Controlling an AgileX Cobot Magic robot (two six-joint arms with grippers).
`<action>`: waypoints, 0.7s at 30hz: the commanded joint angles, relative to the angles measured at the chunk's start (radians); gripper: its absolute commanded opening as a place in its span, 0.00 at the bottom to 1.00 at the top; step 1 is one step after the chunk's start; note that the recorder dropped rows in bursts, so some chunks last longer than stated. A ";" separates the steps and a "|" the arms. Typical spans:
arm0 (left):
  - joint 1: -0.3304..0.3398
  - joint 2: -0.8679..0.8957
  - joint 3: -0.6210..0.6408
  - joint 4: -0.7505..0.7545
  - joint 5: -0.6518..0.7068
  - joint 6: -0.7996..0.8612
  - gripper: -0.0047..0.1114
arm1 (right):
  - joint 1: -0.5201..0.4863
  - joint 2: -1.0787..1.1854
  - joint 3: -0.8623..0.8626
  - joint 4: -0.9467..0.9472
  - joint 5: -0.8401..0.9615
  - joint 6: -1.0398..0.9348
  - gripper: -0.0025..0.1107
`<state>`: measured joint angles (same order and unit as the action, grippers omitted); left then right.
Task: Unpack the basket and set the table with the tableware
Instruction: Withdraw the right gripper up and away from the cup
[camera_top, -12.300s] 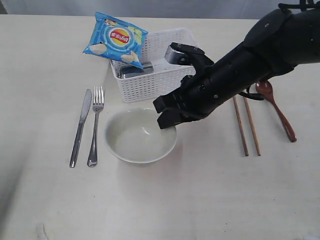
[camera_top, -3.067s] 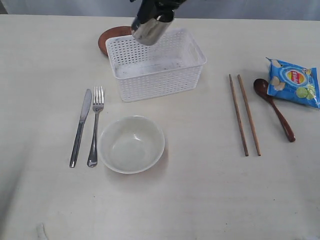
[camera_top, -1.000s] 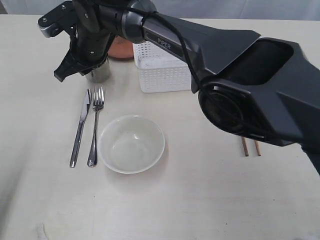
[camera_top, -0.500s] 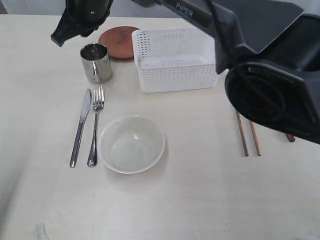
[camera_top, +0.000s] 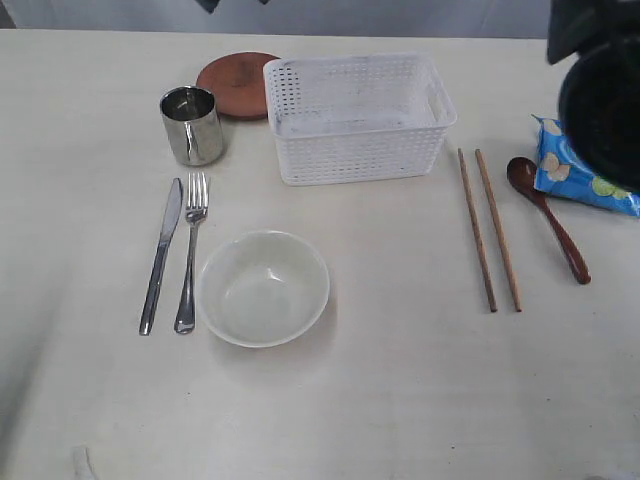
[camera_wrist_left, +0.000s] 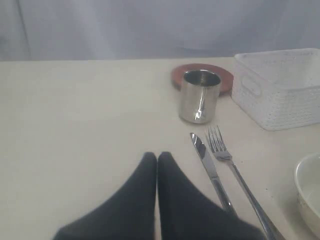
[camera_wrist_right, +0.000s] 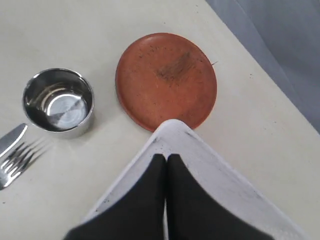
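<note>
Only the exterior view shows chopsticks, spoon and the chips packet, partly hidden by an arm. The left tool has its fingers pressed together, empty, knife and fork beside it, cup ahead. The right tool, likewise closed on nothing, hangs over a corner of the basket, plate beyond.

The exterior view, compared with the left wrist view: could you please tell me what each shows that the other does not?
Only the exterior view shows the chopsticks, the wooden spoon and the blue chips packet, all on the right side. Only the left wrist view shows the left gripper, its fingers shut together. Both show the steel cup, the brown plate, the white basket, the knife, the fork and the bowl, though the wrist view catches only the bowl's rim.
</note>
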<state>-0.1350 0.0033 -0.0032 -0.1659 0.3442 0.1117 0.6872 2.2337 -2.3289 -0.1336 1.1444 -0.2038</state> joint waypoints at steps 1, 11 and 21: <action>-0.008 -0.003 0.003 0.004 -0.002 -0.001 0.04 | -0.066 -0.068 -0.007 0.208 0.047 -0.106 0.02; -0.008 -0.003 0.003 0.004 -0.002 -0.001 0.04 | -0.293 -0.153 0.016 0.242 0.077 -0.092 0.02; -0.008 -0.003 0.003 0.004 -0.002 -0.001 0.04 | -0.494 -0.301 0.450 0.311 -0.037 0.022 0.02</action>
<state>-0.1350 0.0033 -0.0032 -0.1659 0.3442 0.1117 0.2171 1.9828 -2.0079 0.1701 1.1868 -0.2333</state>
